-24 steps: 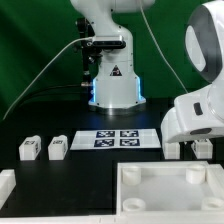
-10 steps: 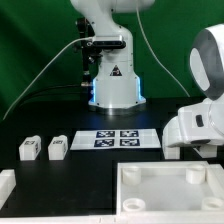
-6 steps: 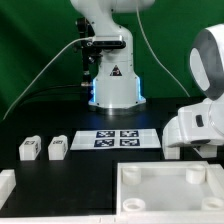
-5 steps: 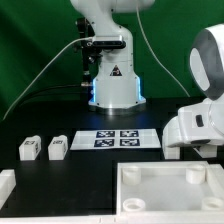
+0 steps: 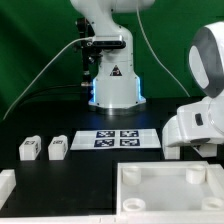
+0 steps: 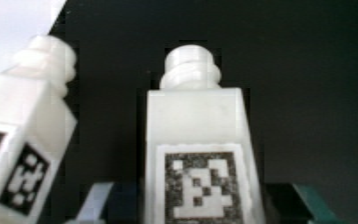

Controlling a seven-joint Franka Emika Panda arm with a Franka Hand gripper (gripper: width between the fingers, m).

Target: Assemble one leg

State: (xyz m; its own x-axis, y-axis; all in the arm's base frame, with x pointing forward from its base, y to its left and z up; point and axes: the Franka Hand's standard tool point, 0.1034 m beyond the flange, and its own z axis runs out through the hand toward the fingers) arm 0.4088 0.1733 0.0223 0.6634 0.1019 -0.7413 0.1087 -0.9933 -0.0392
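Leg (image 6: 199, 150) is dead centre in the wrist view, lying on the black table with its stepped round peg at the far end and its black-and-white tag facing the camera. Gripper (image 6: 202, 205) straddles it. One dark finger (image 6: 101, 200) shows on one flank and the other on the opposite flank, and the jaws are clamped on the leg. A second leg (image 6: 25, 130) of the same shape sits just beside the first, slightly angled to it and not touching, with its tag partly cut off by the frame edge. In the exterior view the arm's white end section (image 5: 200, 125) hangs low over the table on the exterior view's right. The fingertips are hidden there and both of those legs show only partly, so contact can't be confirmed from that angle. Two more legs (image 5: 29, 148) (image 5: 57, 147) lie side by side on the exterior view's left, well apart from the gripper. The marker board (image 5: 118, 139) lies flat in the middle, in front of the robot base (image 5: 112, 85). The large white tray (image 5: 165, 190) fills the foreground, and another white part (image 5: 5, 185) pokes in at the lower left edge.
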